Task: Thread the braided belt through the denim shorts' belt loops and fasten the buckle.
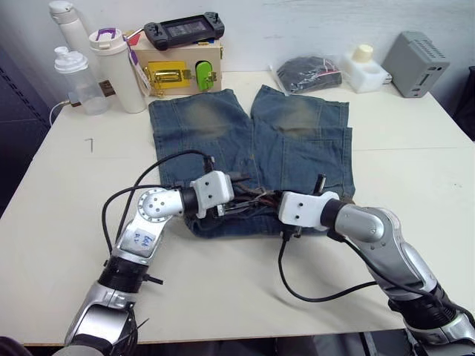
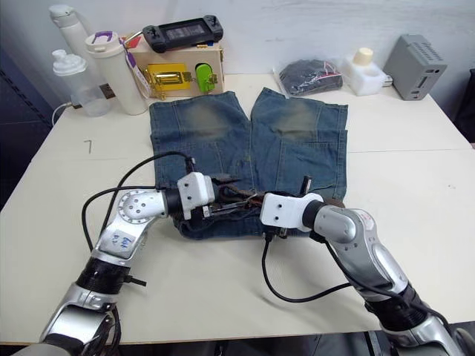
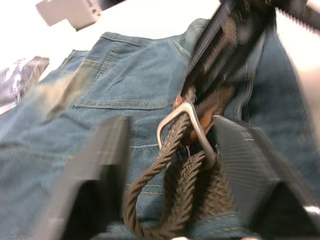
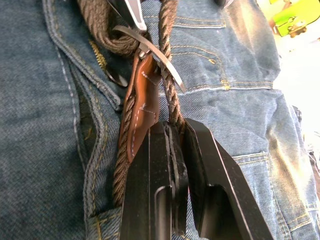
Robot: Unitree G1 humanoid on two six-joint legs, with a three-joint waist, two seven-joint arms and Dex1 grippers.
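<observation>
The denim shorts (image 1: 252,148) are laid flat on the white desk (image 1: 67,185), with the waistband at the near edge and the two legs pointing to the far side. The braided belt (image 3: 175,175) is bunched at the middle of the waistband, between the two hands. In the left wrist view the silver buckle (image 3: 187,125) is seen standing tilted over the denim, with the dark woven strap looped through its frame and the brown leather tip (image 4: 140,110) lying against it.

The left hand (image 3: 172,165) is held at the waistband from the left, its fingers (image 3: 100,165) spread apart on either side of the buckle and the looped strap, without being closed on them. The right hand (image 4: 175,165) is brought in from the right, and its fingers (image 4: 150,170) are clamped together on a strand of the braided belt just beside the leather tip. The belt loops cannot be made out clearly.

At the far left of the desk a white tumbler (image 1: 119,70) and a clear shaker bottle (image 1: 74,78) are standing beside a wooden box (image 1: 182,67), on which a black game controller (image 1: 184,31) is resting. A grey device (image 1: 419,63) is placed at the far right.
</observation>
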